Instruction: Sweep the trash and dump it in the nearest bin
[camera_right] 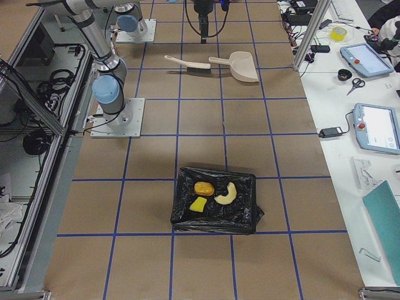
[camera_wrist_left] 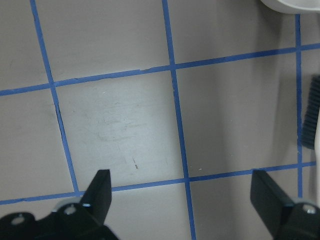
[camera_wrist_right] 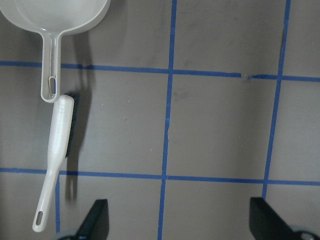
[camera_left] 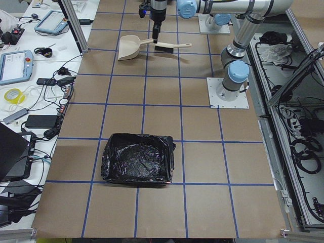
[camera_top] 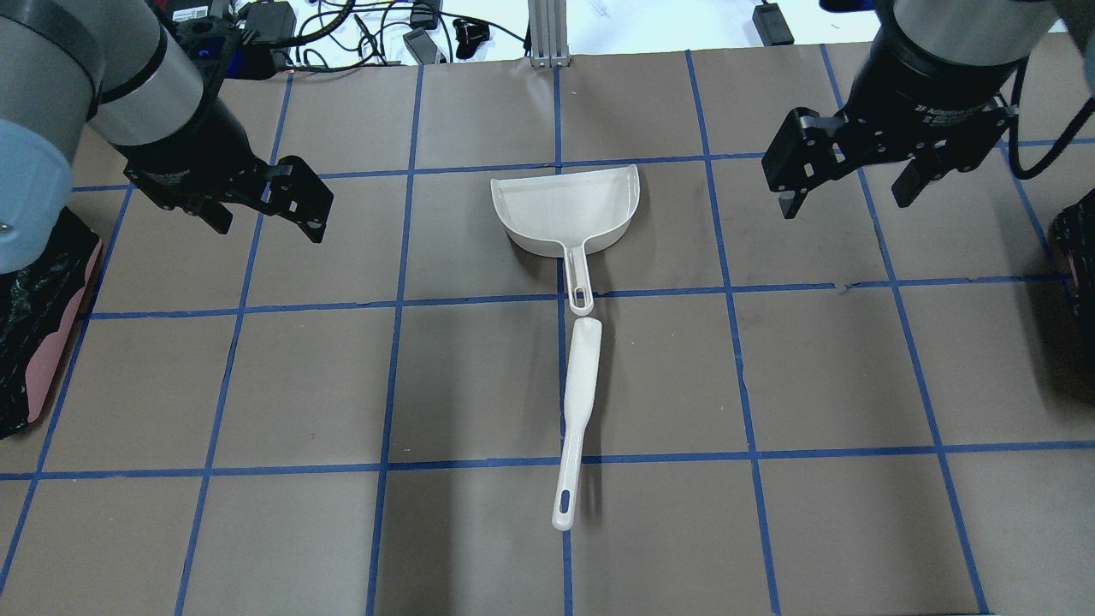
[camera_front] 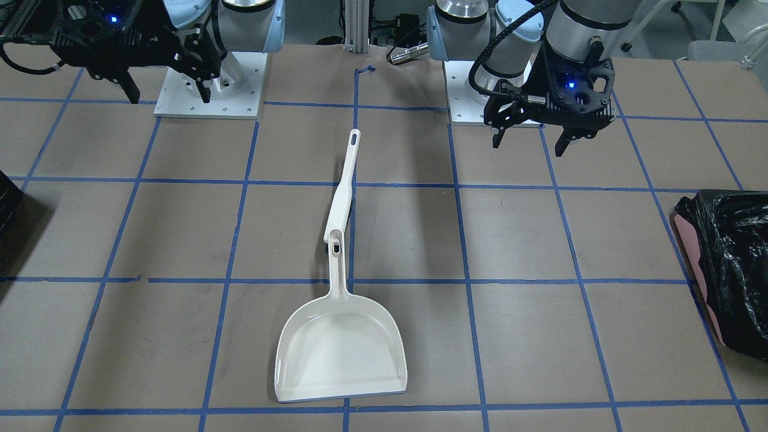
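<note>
While both arms hang above the brown paper-covered tabletop (camera_top: pixel 257 385) with its blue tape grid, the left tool (camera_top: pixel 267 224) and the right tool (camera_top: pixel 845 204) each stand wide open, holding nothing. Between them a white plastic dustpan (camera_top: pixel 565 210) and a white-handled brush (camera_top: pixel 577 402) lie end to end, the pan's handle almost meeting the brush's head. Well apart from these, at the robot's right end, the glossy brown bread roll (camera_right: pixel 204 188), yellow-green spongy wedge (camera_right: pixel 198 205) and pale golden croissant (camera_right: pixel 226 194) lie inside the black bin (camera_right: pixel 215 225).

The blue-gridded desk (camera_top: pixel 257 385) carries a white dustpan (camera_top: pixel 569 210) at upper centre, a brush (camera_top: pixel 575 411) just below it, and a bag-lined bin (camera_top: pixel 34 334) at left.
</note>
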Motion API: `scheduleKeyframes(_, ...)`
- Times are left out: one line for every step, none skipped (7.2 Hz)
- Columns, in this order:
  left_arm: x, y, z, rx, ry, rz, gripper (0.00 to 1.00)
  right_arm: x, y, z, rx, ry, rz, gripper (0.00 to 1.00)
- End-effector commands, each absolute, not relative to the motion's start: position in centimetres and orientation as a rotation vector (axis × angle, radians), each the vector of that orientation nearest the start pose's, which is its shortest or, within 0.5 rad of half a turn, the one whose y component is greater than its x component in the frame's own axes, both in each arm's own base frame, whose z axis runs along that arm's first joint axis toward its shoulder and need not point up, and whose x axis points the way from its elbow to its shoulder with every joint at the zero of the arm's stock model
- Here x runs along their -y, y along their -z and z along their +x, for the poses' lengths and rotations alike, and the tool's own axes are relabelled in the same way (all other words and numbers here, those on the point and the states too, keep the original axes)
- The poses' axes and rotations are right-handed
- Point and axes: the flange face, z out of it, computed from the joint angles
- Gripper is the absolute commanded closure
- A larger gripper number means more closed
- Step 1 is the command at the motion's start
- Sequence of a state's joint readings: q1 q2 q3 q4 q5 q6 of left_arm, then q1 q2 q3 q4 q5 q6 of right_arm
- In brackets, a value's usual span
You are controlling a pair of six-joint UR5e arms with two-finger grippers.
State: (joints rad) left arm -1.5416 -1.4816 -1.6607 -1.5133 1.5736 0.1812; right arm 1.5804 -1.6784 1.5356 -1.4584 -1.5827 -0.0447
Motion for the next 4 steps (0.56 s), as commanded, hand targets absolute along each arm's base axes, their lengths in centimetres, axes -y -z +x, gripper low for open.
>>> scheduleKeyframes(45.88, -49.67, -12.05, -3.121, 0.102, 0.257, 0.00, 44.68, -54.81, 13.70, -3.151, 0.106, -0.050, 0.00)
scheduleKeyframes(45.88, -49.60, -11.97, -3.120, 0.100, 0.254, 0.00, 44.68, -54.81, 13.75, -3.146, 0.106, -0.050, 0.00)
scheduleKeyframes(45.85, -49.52, -12.04, -3.120, 0.097, 0.256, 0.00, 44.60, -54.86, 13.79, -3.141, 0.106, -0.053, 0.00)
scheduleKeyframes(45.82, -49.59, -11.95, -3.118, 0.099, 0.254, 0.00, 44.51, -54.87, 13.74, -3.140, 0.099, -0.053, 0.00)
